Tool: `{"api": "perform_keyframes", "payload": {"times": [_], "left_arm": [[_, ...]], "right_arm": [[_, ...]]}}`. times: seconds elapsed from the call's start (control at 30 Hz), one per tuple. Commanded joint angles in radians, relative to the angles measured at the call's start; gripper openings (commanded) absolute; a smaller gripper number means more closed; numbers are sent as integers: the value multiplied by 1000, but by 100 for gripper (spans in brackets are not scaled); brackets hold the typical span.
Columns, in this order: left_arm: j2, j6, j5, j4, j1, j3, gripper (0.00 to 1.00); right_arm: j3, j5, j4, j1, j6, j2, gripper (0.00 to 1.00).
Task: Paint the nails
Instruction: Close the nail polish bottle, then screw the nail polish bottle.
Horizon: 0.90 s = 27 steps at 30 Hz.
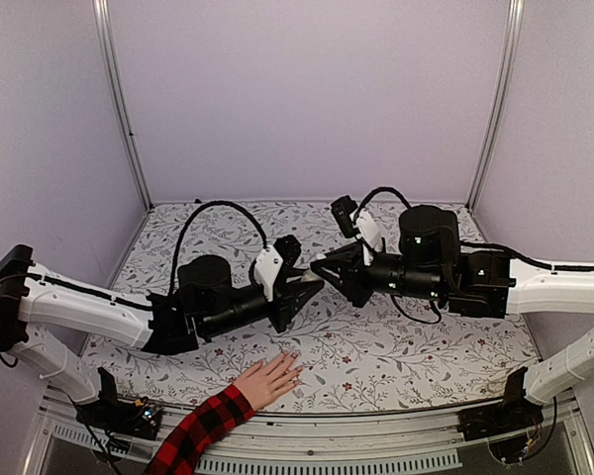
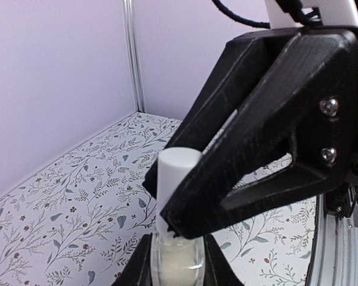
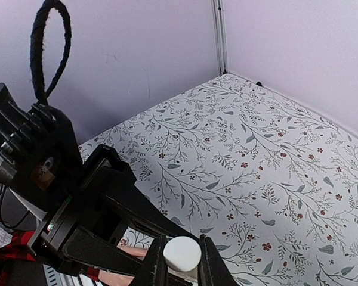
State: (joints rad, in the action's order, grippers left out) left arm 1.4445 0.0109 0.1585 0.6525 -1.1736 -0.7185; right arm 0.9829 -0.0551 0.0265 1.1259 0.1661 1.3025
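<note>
A light-skinned hand (image 1: pixel 270 380) with a red-and-black plaid sleeve (image 1: pixel 203 429) lies flat near the table's front edge. Its nails (image 1: pixel 295 359) are tiny and pale. Above the table's middle, my two grippers meet tip to tip. My left gripper (image 1: pixel 310 288) (image 2: pixel 178 265) is shut on the clear body of a small bottle (image 2: pixel 178 262). My right gripper (image 1: pixel 324 269) (image 3: pixel 182 265) is shut on the bottle's white cap (image 3: pixel 182 253) (image 2: pixel 174 170). The bottle is held in the air, behind and above the hand. No brush shows.
The table has a floral-patterned cover (image 1: pixel 406 346) and pale purple walls on three sides. Metal corner posts (image 1: pixel 119 99) stand at the back left and right. Black cables loop above both wrists.
</note>
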Motion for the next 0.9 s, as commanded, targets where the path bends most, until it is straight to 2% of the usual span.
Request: {"api": "perform_keyframes", "payload": {"times": [0.0, 0.2, 0.33, 0.43, 0.57, 0.87], "left_arm": [[-18, 2, 5, 109, -8, -45, 0], [-58, 37, -13, 127, 10, 11, 0], [-95, 51, -50, 138, 20, 49, 0], [-108, 51, -103, 132, 26, 61, 0], [-128, 45, -216, 124, 35, 68, 0], [-153, 44, -479, 83, 50, 51, 0]], "right_arm": [[10, 15, -52, 12, 20, 0, 17], [5, 18, -48, 12, 15, -40, 36], [-18, 70, -6, 12, 1, -84, 60], [-49, 122, 25, 12, -24, -127, 71], [-71, 167, 18, 12, -94, -177, 78], [-73, 270, -61, 12, -214, -276, 86]]}}
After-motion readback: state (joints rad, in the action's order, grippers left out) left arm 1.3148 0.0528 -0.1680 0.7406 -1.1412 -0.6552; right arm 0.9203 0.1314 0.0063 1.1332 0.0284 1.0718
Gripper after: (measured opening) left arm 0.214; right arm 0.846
